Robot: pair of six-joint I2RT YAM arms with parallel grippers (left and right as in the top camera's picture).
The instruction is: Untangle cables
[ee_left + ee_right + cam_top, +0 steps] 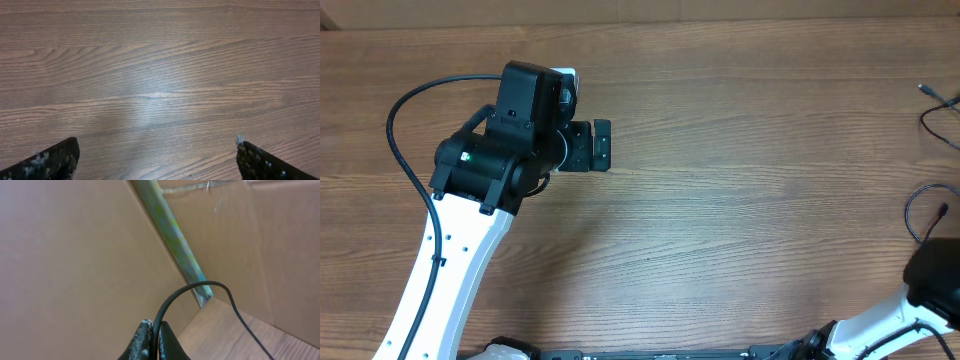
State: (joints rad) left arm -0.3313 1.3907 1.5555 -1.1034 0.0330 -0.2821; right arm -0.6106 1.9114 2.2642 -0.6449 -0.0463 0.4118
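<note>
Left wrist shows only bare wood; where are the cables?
Overhead, the cables lie at the far right edge of the table, beside the right arm; the right wrist view shows one pinched in the shut jaws of the right gripper.

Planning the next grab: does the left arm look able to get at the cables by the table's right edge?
Probably not from here. The left gripper hangs open over the left half of the table; the cables lie at its far right edge. Nothing stands between, but the stretch looks long.
</note>
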